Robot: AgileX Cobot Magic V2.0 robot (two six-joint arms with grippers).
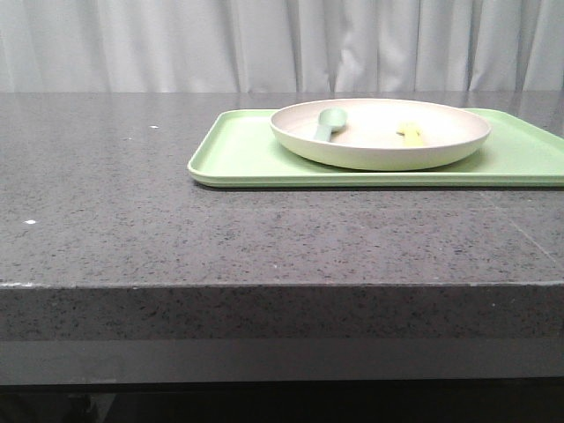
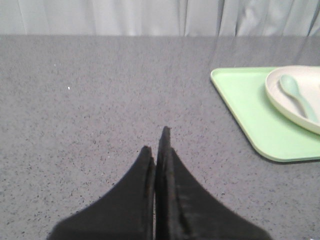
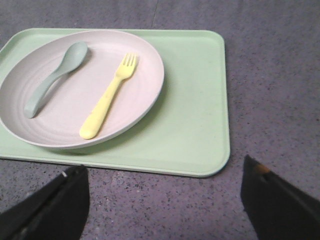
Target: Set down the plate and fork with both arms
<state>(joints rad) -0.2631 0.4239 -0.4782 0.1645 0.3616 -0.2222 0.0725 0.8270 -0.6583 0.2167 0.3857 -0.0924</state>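
Grey speckled countertop (image 1: 132,220) fills most of every view, pale curtain (image 1: 176,44) behind it. On the counter, toward my right side, sits a flat light-green tray (image 1: 238,154). Cream plate (image 1: 379,154) rests on the tray, toward its left half per my right wrist camera, leaving bare tray on the other side. Inside the plate: sage-green spoon (image 3: 52,80) and pale-yellow fork (image 3: 109,97), lying roughly side by side, apart, not touching, both angled the same way, tines and bowl pointing away from my right wrist. Fork sits nearer the plate centre, spoon nearer the rim. My left gripper (image 2: 156,142) is clenched, fingers pressed together with nothing between them, over bare counter, well apart from the tray's near corner. My right gripper (image 3: 165,185) is released, fingers (image 3: 50,210) spread wide at the frame edges, empty, over the counter just beside the tray's long edge. Neither arm shows in the front camera.
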